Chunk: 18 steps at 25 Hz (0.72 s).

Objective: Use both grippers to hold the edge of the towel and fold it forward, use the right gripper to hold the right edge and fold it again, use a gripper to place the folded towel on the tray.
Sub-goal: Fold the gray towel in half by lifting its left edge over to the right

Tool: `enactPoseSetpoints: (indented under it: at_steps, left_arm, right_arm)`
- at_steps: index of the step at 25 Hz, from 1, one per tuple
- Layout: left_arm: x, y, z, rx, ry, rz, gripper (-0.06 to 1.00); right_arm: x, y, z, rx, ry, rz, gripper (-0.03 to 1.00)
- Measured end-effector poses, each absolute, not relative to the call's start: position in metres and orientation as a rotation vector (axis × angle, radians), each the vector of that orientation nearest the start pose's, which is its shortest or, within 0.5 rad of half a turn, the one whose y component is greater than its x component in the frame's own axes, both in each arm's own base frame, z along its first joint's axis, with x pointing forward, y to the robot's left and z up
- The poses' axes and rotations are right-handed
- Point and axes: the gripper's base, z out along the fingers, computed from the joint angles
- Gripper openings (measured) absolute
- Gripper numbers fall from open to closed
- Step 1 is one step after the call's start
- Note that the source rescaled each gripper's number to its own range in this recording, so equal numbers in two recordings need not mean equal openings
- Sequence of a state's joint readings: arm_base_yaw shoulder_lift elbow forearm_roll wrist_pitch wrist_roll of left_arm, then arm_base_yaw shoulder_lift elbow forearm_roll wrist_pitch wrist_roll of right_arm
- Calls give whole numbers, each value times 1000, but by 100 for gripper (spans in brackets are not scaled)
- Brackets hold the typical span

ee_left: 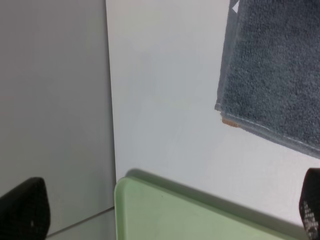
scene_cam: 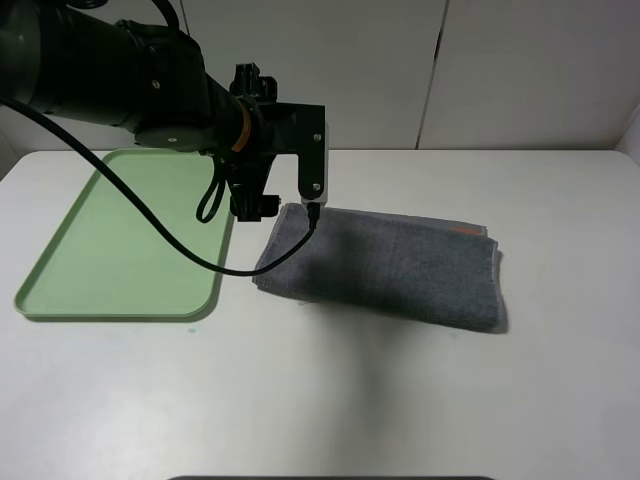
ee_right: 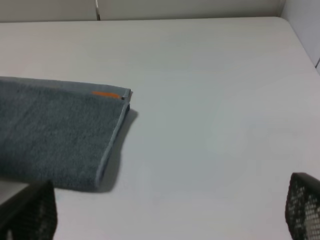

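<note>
Towel: the dark grey towel [scene_cam: 385, 265] lies on the white table [scene_cam: 400, 400] as a long doubled strip, just beside the tray and not on it. An orange hem mark [scene_cam: 463, 230] shows at its far right corner.
Tray: the light green tray [scene_cam: 110, 312] sits at the left and bears no towel.
Left gripper: the left gripper [scene_cam: 282, 207] hovers over the strip's far left corner, jaws spread wide, gripping nothing.
Right gripper: the right gripper [ee_right: 167, 210] is outside the high view. Its wrist view shows the jaws wide apart over bare table, holding nothing, beyond the towel's right edge [ee_right: 112, 145].
Step in hand: the forward fold appears done, so the second fold is due.
Next move: the right gripper probably needs to descend on the right edge, pinch both layers, and carry them leftward across the strip.
</note>
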<state>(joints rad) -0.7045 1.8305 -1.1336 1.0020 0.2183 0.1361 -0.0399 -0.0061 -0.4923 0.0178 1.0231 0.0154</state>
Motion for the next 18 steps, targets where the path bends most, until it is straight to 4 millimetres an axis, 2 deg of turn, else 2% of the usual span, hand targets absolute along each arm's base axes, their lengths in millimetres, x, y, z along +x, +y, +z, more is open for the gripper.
enactPoseSetpoints:
  at_steps: [4,7,14,18]
  left_arm:
    - [312,-243,201,1746,1525,405,100]
    - [312,-243,201,1623,1639,330,100]
    - [312,-242,200,1145,1985,82,100]
    - [312,-239,199,886,2127,-15,100]
  right_arm:
    - [-3,2,278,55,2007,6,100]
    - [-3,2,278,55,2007,6,100]
    - [-3,2,278,55,2007,6,100]
    - [-3,2,278,55,2007,6,100]
